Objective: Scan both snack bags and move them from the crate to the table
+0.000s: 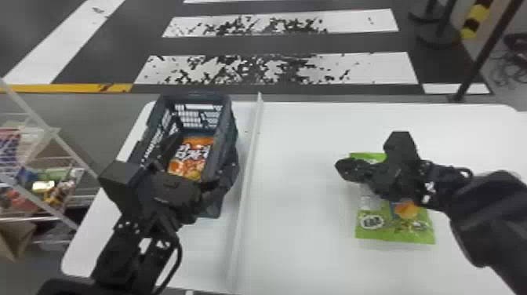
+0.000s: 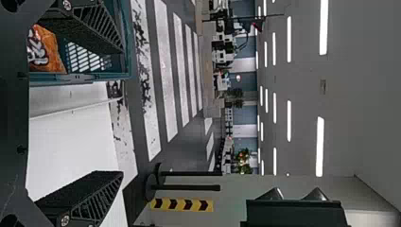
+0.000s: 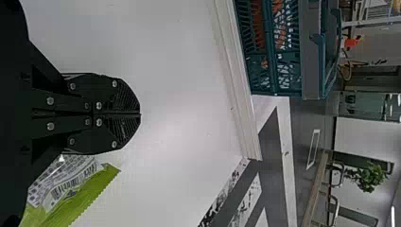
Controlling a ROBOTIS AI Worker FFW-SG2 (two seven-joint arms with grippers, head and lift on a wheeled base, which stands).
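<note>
An orange snack bag (image 1: pixel 192 164) with bold white lettering lies in the crate (image 1: pixel 229 129), near the left end effector (image 1: pixel 204 151), which is open. A bright green snack bag (image 1: pixel 376 233) with a zigzag edge lies on the white surface (image 1: pixel 306 219), under the closed right end effector (image 1: pixel 342 170).

Left arm (image 1: pixel 117 259): black, box-shaped wrist housing (image 1: pixel 119 172), looped black cable (image 1: pixel 180 253). Right arm (image 1: pixel 490 215): black. Fingers (image 2: pixel 92 194): black, ribbed. Screws (image 3: pixel 50 100): round, silver.
</note>
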